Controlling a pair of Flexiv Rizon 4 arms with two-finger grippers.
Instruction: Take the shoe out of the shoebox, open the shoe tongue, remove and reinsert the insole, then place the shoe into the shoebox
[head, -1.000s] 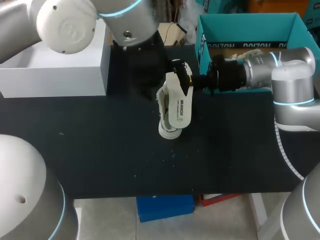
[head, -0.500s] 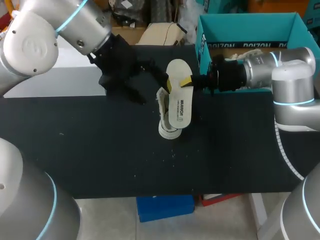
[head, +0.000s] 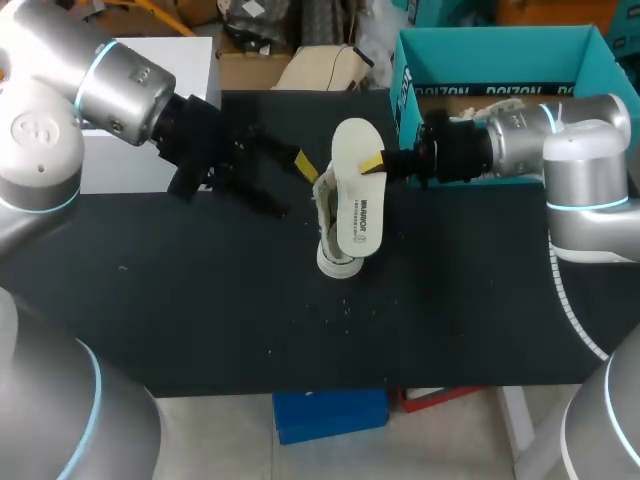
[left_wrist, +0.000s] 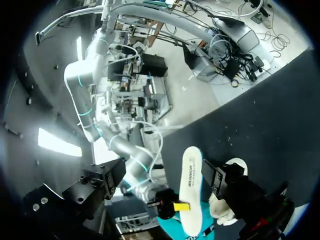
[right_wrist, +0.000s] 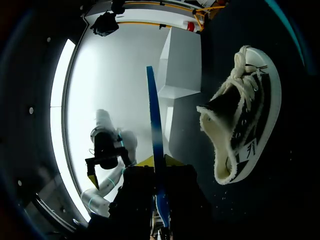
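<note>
L arm (head: 110, 75) & R arm (head: 585, 180): fat rounded silver-grey links w/ a thin light-blue glowing ring at each joint. Wrist ends matt black, boxy on L, more cylindrical on R. L gripper (head: 295, 188) & R gripper (head: 375, 163) black w/ yellow fingertips. Big grey dome link at near L has one small dark hole. L wrist view shows small screw holes in black housing.

Harsh overhead glare (wrist views), soft shadows on the dark table (head: 200, 320)
</note>
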